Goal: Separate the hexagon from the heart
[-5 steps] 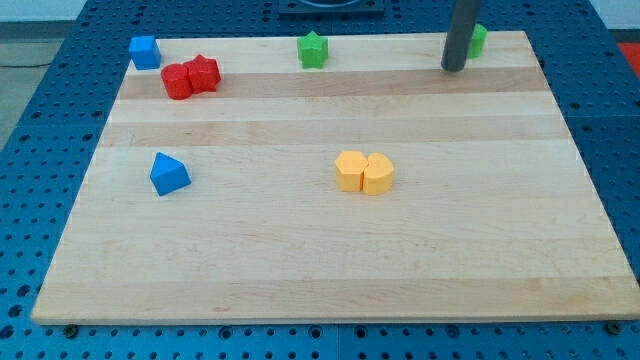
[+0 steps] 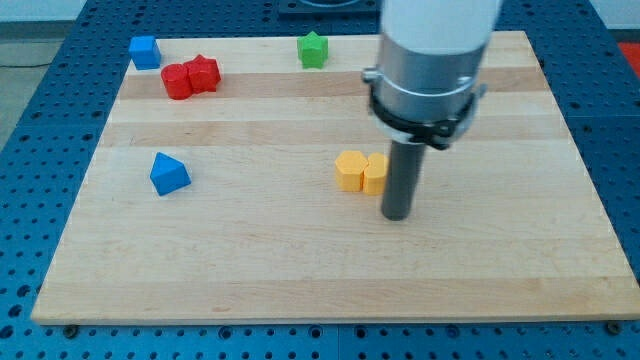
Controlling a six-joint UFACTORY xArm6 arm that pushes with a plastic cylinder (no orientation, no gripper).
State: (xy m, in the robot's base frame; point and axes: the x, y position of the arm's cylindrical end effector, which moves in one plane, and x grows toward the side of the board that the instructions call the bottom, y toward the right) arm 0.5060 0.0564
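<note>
A yellow hexagon [image 2: 349,169] and a yellow heart [image 2: 374,173] stand touching side by side near the middle of the wooden board [image 2: 250,250], hexagon on the view's left. My tip [image 2: 397,216] rests on the board just right of and below the heart, close to it; the rod hides the heart's right edge.
A round red block [image 2: 177,81] and a red star [image 2: 204,73] touch at the top left. A blue block [image 2: 145,51] sits in the top left corner, a blue triangle [image 2: 168,173] at the left, a green star [image 2: 313,49] at the top.
The rod has moved from the board's top right down to beside the yellow heart. The arm's body now hides the green block at the top right.
</note>
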